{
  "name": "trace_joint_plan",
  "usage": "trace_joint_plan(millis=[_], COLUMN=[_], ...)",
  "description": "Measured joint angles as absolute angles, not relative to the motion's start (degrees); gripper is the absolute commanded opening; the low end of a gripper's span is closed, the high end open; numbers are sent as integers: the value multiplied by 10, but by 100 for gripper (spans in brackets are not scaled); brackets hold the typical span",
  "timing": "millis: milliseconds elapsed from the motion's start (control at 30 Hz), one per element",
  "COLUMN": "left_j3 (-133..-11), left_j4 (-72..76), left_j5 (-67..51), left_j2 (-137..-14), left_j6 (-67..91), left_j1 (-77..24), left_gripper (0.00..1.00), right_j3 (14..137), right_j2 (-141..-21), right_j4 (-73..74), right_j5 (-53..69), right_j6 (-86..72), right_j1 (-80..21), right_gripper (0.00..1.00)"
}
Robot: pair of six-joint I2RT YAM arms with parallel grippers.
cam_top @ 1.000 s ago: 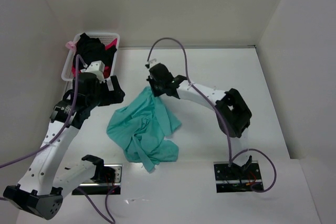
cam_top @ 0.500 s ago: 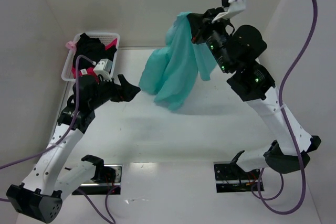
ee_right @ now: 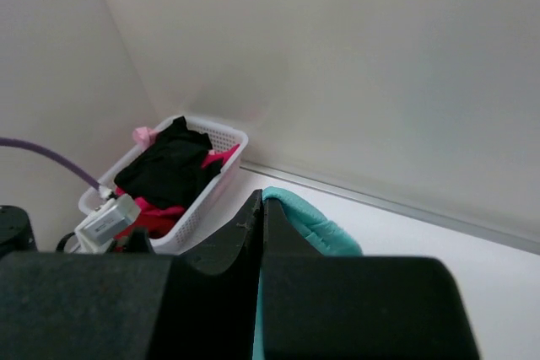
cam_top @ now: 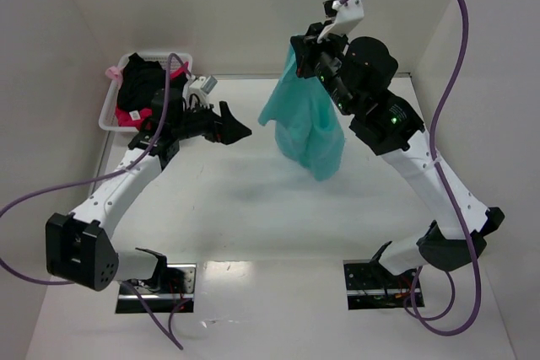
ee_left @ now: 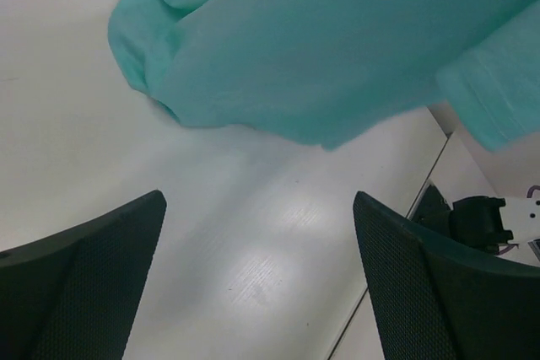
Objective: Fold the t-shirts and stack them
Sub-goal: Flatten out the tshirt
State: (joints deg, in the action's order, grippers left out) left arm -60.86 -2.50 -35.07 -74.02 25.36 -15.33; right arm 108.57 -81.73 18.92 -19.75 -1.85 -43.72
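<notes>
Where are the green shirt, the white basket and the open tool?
green shirt (cam_top: 308, 124), overhead view, middle of the hanging cloth.
white basket (ee_right: 215, 179), right wrist view, its lattice side wall.
left tool (cam_top: 238, 120), overhead view, midway between its open fingertips.

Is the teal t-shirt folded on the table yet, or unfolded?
Unfolded: the teal t-shirt hangs bunched and crumpled from the shut right gripper, not laid flat or creased into a fold.
</notes>
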Motion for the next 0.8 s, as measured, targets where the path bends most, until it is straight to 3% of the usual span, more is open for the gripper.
trace_joint_plan(millis=[267,533,700,733,800], left_j3=[-620,-631,-632,-637,-655], left_j4=[-17,-7,20,21,20], left_j5=[-411,-305,-232,-221,-196], left_j2=[-776,-783,-796,-806,-828], left_j6=[219,197,200,199,200], left_j1=[-198,-305,-314,-320,-335], left_gripper=[100,100,82,70,56], right_j3=[1086,1088,1086,1084,1081], right_j2=[-817,-816,-808,-803,-796], right_j4=[196,201,203,203,203], right_j5=[-203,-207,-190,-187,-183], right_j6=[-21,-34,-37,-38,-40], right_j1=[-437,-437,-437,-437,-437], right_gripper=[0,0,0,0,0])
